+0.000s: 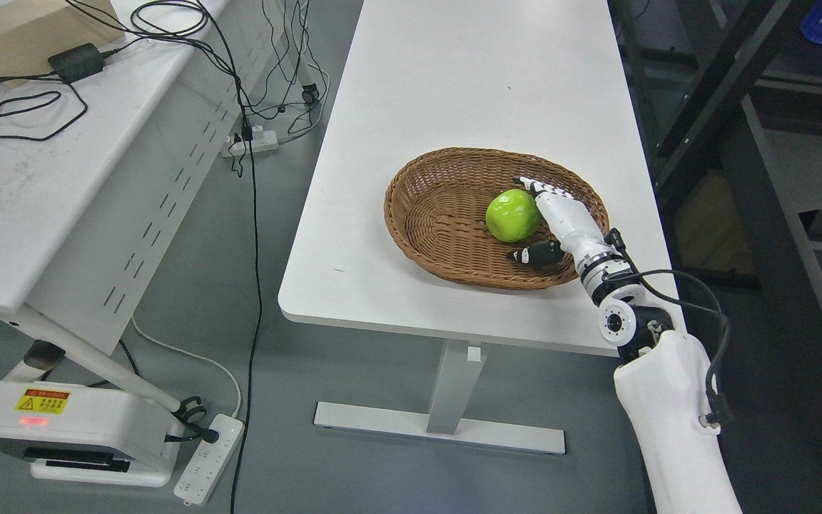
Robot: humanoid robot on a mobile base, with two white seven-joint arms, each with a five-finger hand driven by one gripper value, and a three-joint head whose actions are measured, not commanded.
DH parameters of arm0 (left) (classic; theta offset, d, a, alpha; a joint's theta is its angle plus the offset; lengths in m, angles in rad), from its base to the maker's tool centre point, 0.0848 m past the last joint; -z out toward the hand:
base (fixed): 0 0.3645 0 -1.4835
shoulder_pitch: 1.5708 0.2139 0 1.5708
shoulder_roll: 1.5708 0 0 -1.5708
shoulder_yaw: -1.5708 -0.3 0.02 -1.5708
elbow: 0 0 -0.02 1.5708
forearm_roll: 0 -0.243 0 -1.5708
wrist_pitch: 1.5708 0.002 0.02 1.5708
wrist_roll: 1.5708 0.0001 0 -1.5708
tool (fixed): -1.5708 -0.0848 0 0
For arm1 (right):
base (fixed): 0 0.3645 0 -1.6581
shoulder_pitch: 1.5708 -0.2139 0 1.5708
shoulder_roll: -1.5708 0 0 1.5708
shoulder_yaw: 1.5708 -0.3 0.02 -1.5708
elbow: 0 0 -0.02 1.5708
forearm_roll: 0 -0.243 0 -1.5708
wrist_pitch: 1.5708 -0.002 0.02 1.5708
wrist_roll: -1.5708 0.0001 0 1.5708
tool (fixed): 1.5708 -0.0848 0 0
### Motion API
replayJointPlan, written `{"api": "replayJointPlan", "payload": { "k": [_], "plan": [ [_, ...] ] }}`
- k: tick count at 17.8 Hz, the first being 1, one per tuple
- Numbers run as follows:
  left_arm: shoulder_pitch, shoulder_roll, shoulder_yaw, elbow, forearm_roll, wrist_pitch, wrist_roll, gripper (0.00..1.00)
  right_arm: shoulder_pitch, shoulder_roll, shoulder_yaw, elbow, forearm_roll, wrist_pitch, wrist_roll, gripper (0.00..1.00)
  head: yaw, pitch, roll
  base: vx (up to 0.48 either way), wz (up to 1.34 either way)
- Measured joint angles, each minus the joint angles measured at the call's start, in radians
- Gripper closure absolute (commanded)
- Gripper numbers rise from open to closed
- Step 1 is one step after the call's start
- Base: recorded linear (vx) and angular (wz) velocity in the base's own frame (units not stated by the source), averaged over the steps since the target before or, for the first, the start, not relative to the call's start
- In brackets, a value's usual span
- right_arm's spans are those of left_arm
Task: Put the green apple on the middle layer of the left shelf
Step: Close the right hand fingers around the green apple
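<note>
The right hand [550,221] reached into the wicker basket [425,214], fingers [543,189] and thumb spread around the green apple [513,215], not clearly gripping it. The basket sat on the white table [454,86].

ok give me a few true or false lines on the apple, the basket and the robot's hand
1. The green apple lies in the basket. True.
2. The right hand is at the apple, fingers behind it, thumb in front. True.
3. The basket holds several fruits. False: only the apple is in it.
4. The basket stands on the floor. False: it stands on the white table.
5. The left hand is on the basket's rim. False: no left hand is in view.
</note>
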Motion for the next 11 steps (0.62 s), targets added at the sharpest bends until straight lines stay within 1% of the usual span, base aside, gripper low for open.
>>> {"api": "replayJointPlan", "payload": {
  "k": [2, 7, 11],
  "plan": [
    [0.000, 0.000, 0.000, 0.000, 0.000, 0.000, 0.000, 0.00, 0.006, -0.001, 0.002, 0.002, -0.007, -0.024, -0.003, 0.02, 0.0000, 0.000, 0.000, 0.005, 0.00],
    [0.000, 0.000, 0.000, 0.000, 0.000, 0.000, 0.000, 0.00, 0.010, 0.002, 0.004, 0.005, -0.018, -0.043, -0.005, 0.02, 0.0000, 0.000, 0.000, 0.000, 0.00],
    [0.000, 0.000, 0.000, 0.000, 0.000, 0.000, 0.000, 0.00, 0.003, 0.024, 0.006, 0.006, -0.021, -0.046, -0.007, 0.03, 0.0000, 0.000, 0.000, 0.000, 0.00]
  ]
}}
